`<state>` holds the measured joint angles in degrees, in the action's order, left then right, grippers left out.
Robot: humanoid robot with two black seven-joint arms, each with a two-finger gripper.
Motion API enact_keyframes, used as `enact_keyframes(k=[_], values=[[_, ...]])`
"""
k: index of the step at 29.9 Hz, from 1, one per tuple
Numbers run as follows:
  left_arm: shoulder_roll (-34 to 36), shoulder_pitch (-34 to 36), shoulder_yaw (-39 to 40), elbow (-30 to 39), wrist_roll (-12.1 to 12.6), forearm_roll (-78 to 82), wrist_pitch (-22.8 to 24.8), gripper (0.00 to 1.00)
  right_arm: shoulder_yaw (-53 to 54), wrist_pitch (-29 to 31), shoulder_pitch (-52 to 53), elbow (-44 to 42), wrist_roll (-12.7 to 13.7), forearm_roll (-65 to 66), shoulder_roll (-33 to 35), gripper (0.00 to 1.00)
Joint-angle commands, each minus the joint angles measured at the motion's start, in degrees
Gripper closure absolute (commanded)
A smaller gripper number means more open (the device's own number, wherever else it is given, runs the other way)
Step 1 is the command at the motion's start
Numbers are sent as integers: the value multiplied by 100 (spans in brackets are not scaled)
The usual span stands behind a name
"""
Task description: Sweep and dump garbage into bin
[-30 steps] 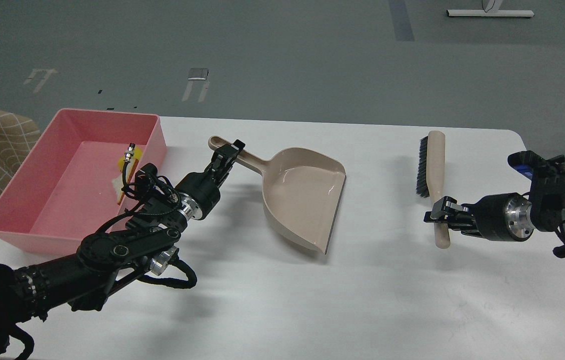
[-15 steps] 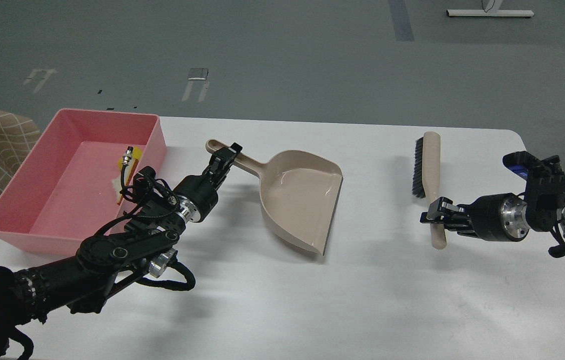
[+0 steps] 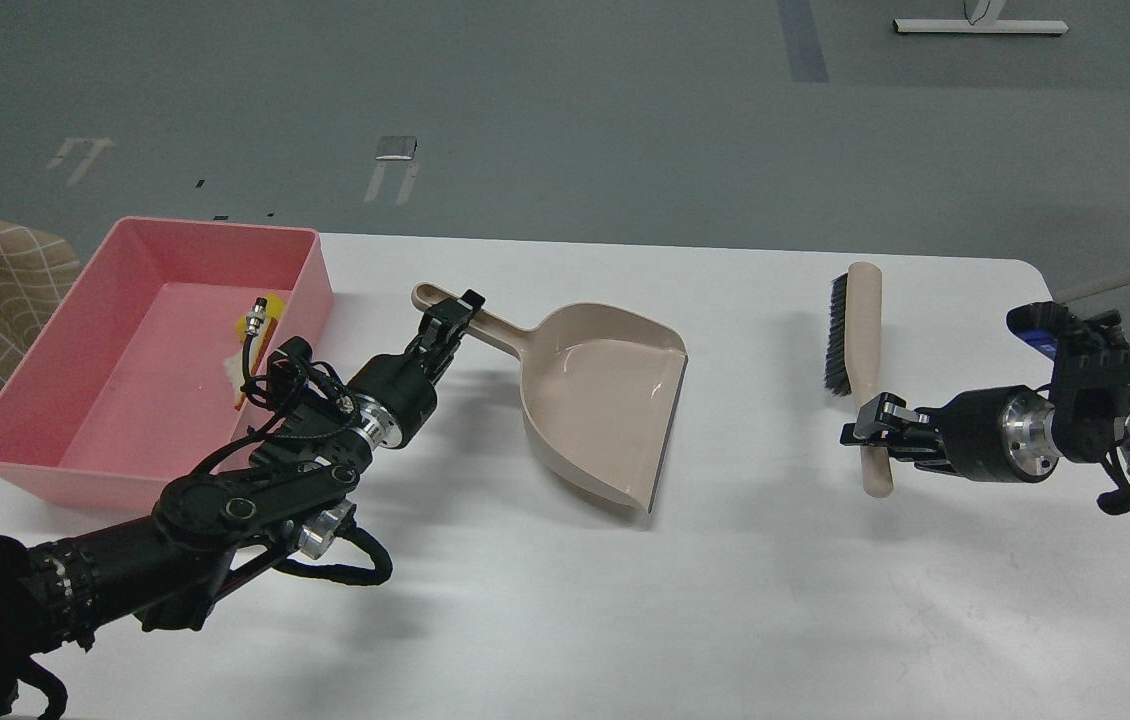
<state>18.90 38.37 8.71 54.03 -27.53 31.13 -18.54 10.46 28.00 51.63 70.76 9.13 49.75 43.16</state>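
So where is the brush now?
The brush is on the right side of the table in the head view, right of the dustpan, with the right hand around its handle.

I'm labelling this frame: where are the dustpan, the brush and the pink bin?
dustpan (image 3: 605, 400), head view, inside of its scoop.
brush (image 3: 862, 320), head view, beige back.
pink bin (image 3: 125, 370), head view, its floor.

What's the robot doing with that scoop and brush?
It's cleaning up. Its left pincer grips the dustpan by the handle, and its right pincer grips the brush by the handle. Both tools sit on the white table. The dustpan looks empty. The garbage already lies in the pink bin, partly hidden by the left arm.
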Motion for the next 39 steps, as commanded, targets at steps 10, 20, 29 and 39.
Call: enact_keyframes(k=[10,20,29,39], values=[[0,4,25,38,11,-19,-52,36,0,0,-12,-36,27,-18,-10,50],[0,-22,25,91,11,-19,-150,21,35,0,23,-27,18,-26,-10,8],[18,-137,25,222,3,-19,-263,17,35,0,67,25,27,-35,43,7],[26,-145,8,328,3,-19,-563,8,44,0,225,52,132,-35,131,7]])
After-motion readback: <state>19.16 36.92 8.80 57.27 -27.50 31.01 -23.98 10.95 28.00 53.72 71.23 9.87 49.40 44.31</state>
